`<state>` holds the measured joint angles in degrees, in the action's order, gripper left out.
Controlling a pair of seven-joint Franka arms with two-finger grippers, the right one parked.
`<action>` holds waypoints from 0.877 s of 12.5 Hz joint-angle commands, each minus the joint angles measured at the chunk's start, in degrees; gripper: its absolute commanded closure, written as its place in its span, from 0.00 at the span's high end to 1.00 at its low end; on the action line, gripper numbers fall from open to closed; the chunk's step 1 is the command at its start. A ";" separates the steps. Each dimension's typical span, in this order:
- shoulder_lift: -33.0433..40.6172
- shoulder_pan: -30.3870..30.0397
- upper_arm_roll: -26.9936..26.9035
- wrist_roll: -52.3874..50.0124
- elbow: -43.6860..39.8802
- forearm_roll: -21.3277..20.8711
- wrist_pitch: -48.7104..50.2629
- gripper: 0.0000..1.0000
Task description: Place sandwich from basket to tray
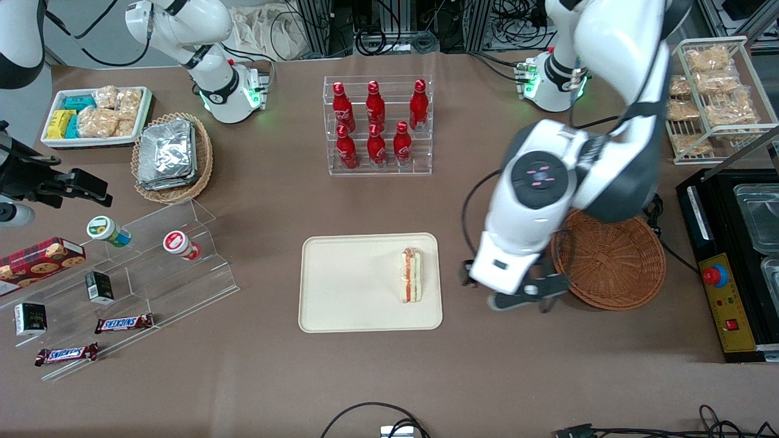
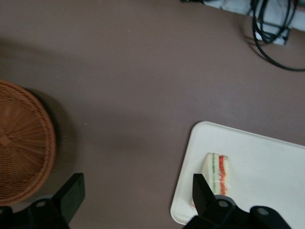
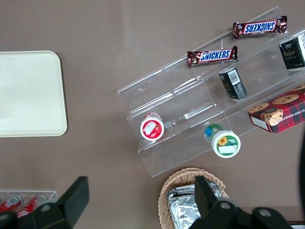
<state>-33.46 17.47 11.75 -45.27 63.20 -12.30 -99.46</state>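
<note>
The sandwich (image 1: 411, 275) lies on the cream tray (image 1: 353, 286), close to the tray edge that faces the basket, with its red and green filling edge showing. The reddish-brown wicker basket (image 1: 614, 261) stands beside the tray toward the working arm's end and holds nothing. My left gripper (image 1: 517, 295) hangs over bare table between tray and basket, open and empty. In the left wrist view the gripper (image 2: 137, 186) has its fingers spread wide, with the sandwich (image 2: 219, 172) on the tray (image 2: 267, 162) by one finger and the basket (image 2: 19, 143) by the other.
An acrylic rack of red bottles (image 1: 377, 125) stands farther from the camera than the tray. A tan basket of foil packs (image 1: 173, 155), a white snack bin (image 1: 97, 115) and a stepped acrylic shelf (image 1: 152, 261) lie toward the parked arm's end. A wire rack (image 1: 712, 97) and a black machine (image 1: 730, 267) are near the basket.
</note>
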 commanded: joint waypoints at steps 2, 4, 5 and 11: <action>4.54 -5.06 0.56 6.23 1.75 -0.10 4.87 1.00; 6.74 -8.92 0.73 11.58 1.84 0.52 7.25 1.00; 7.27 -10.07 0.73 12.74 1.75 1.21 8.22 1.00; 13.49 -17.54 0.64 23.80 4.89 6.31 12.09 1.00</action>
<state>-24.39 2.67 11.84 -25.53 63.56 -7.92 -88.05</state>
